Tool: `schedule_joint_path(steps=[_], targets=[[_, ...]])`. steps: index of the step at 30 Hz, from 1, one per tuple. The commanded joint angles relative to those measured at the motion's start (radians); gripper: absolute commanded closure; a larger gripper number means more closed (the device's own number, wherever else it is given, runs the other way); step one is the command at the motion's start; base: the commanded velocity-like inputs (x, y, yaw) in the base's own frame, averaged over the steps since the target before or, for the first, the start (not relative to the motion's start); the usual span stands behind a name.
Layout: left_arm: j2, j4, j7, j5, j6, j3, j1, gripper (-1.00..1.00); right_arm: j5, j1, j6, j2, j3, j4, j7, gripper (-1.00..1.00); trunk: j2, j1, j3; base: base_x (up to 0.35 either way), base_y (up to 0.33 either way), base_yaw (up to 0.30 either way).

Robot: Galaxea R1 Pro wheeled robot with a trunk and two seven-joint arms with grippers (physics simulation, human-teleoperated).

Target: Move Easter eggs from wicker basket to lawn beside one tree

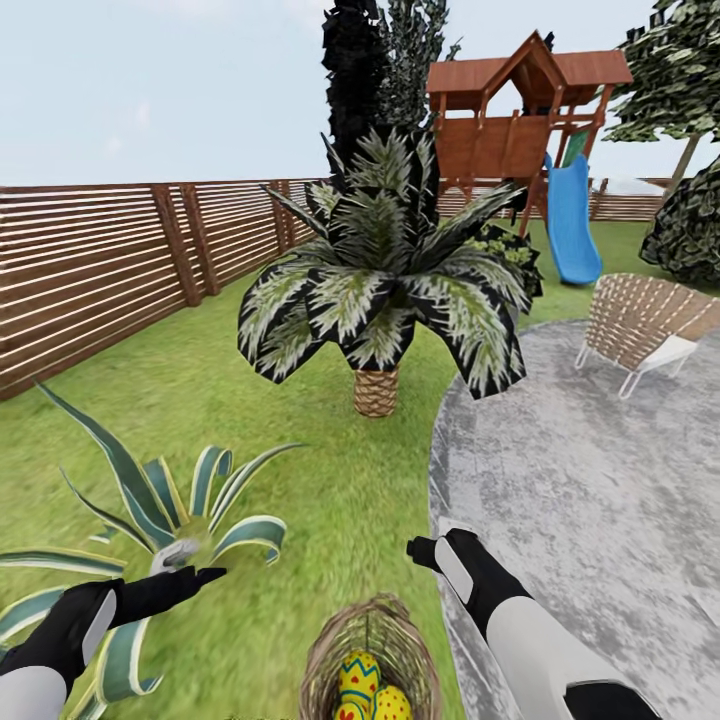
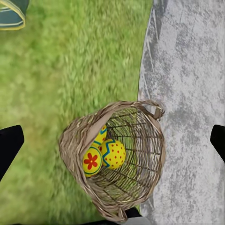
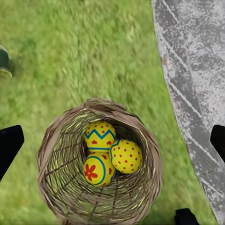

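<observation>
head view: the wicker basket (image 1: 370, 660) stands on the lawn (image 1: 330, 480) at the bottom edge, just beside the grey paving (image 1: 600, 470), between the two arms. the left gripper (image 1: 185, 578) hangs over a striped plant (image 1: 170, 510); the right gripper (image 1: 432, 552) is raised above the basket. whether either claw is spread cannot be told here.

left wrist view: the basket (image 2: 117, 161) appears on the grass, touching the paving's edge, with the easter eggs (image 2: 105, 153) in its bottom. dark fingertips (image 2: 9, 145) stand at both sides, so this claw is spread and empty.

right wrist view: three yellow eggs (image 3: 108, 152) lie touching in the basket (image 3: 101, 168), showing blue zigzags, red dots and a red flower. fingertips (image 3: 9, 143) stand wide apart, empty. the risk: the narrow woven wall may catch a finger, tipping the light basket, and the crowded eggs may slip from a pinch.
</observation>
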Motion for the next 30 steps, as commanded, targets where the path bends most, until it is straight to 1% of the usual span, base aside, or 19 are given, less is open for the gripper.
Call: schedule_joint_path(steps=[1, 7, 13, 16, 17, 18, 21, 25, 30], targets=[[-0.001, 0.000, -0.004, -0.002, 0.008, 0.005, -0.001, -1.00, -0.010, 0.000, 0.004, 0.000, 0.002, -0.002, -0.008, -1.00, -0.002, 0.001, -0.002, 0.022, -0.162, 0.253], [-0.001, -0.001, -0.005, -0.002, 0.008, 0.005, -0.002, -1.00, -0.010, 0.000, 0.004, 0.000, 0.002, -0.002, -0.008, -1.00, -0.002, 0.001, -0.002, 0.007, -0.179, 0.201], [-0.001, 0.000, -0.005, -0.002, 0.008, 0.005, -0.001, -1.00, -0.010, 0.000, 0.003, 0.000, 0.003, -0.002, -0.008, -1.00, -0.002, 0.001, -0.002, 0.001, -0.142, 0.048], [-0.001, 0.000, -0.005, -0.002, 0.008, 0.005, -0.001, -1.00, -0.010, 0.000, 0.002, 0.000, 0.003, -0.002, -0.008, -1.00, -0.002, 0.001, -0.002, 0.000, -0.023, 0.007], [-0.007, -0.001, -0.004, -0.005, 0.004, 0.002, -0.001, -1.00, -0.010, 0.001, -0.003, 0.003, 0.009, -0.002, -0.006, -1.00, -0.002, 0.001, -0.002, -0.008, 0.013, 0.000], [-0.011, -0.001, -0.003, 0.000, 0.006, 0.003, -0.002, -1.00, -0.008, 0.000, -0.009, 0.009, 0.014, -0.002, -0.006, -1.00, -0.002, 0.001, -0.002, -0.057, 0.086, 0.000], [-0.011, -0.002, -0.002, 0.001, 0.007, 0.004, -0.002, -1.00, -0.008, 0.000, -0.025, 0.011, 0.031, -0.002, -0.006, -1.00, -0.002, 0.001, -0.002, -0.048, 0.071, 0.000], [-0.014, -0.002, -0.001, 0.001, 0.006, 0.005, -0.003, -1.00, -0.007, 0.000, -0.032, 0.020, 0.011, -0.003, -0.006, -1.00, -0.002, 0.001, -0.002, -0.016, 0.024, 0.000], [-0.014, -0.002, 0.000, 0.001, 0.008, 0.004, -0.003, -1.00, -0.008, 0.000, -0.044, 0.024, 0.007, -0.003, -0.006, -1.00, -0.002, 0.001, -0.002, -0.069, 0.032, -0.001]])
